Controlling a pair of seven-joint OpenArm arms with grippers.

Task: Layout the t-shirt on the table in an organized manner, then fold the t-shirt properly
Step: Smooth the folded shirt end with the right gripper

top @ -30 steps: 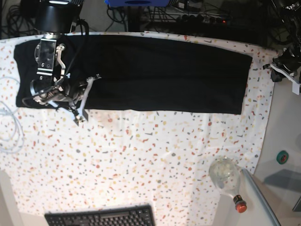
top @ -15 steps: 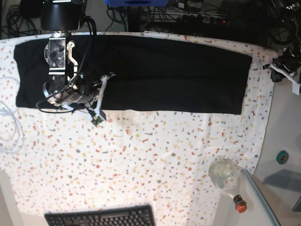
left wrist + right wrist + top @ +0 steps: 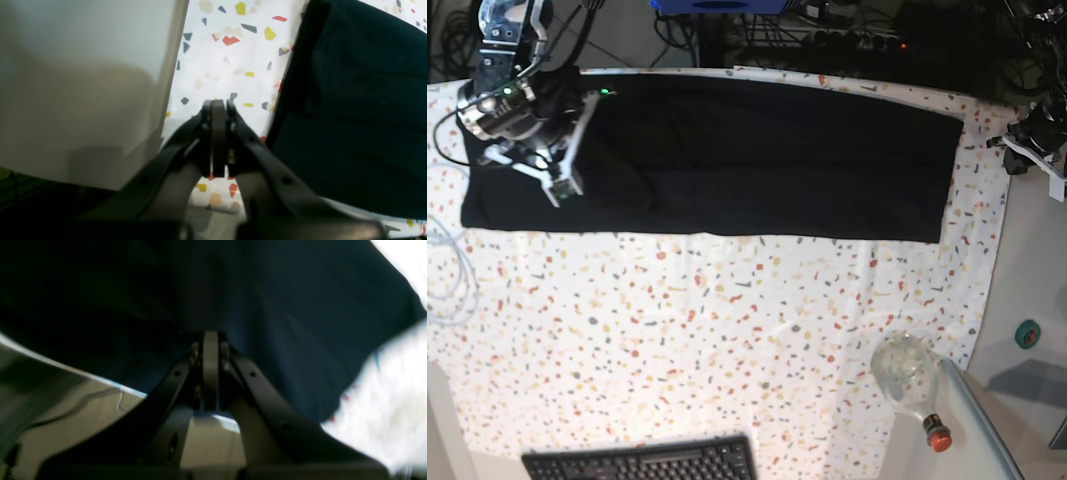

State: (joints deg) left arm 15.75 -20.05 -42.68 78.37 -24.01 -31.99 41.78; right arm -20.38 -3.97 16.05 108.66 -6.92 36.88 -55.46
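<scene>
**Folding stage: long band laid out, both grippers empty**

Looking down from the base view, you have the t-shirt (image 3: 727, 160) lying as one long dark band across the far half of the table (image 3: 727, 340), its edges fairly straight and the cloth flat. It reads as already folded lengthwise, so the layout step looks finished and the crosswise folds are what remain.

Your right gripper (image 3: 210, 373) hangs over the band's end at that view's left, jaws pressed together with nothing between them; its wrist view shows mostly dark cloth beneath. Your left gripper (image 3: 218, 140) sits off the opposite end, just beside the shirt's edge, also pressed together and empty, over speckled cover.

For the next move, you will likely need to spread the jaws, lower onto the corners of one short end, pinch every layer together, and carry that end over the band. Keep the keyboard (image 3: 642, 462) and the glass bottle (image 3: 909, 380) out of your path.
</scene>
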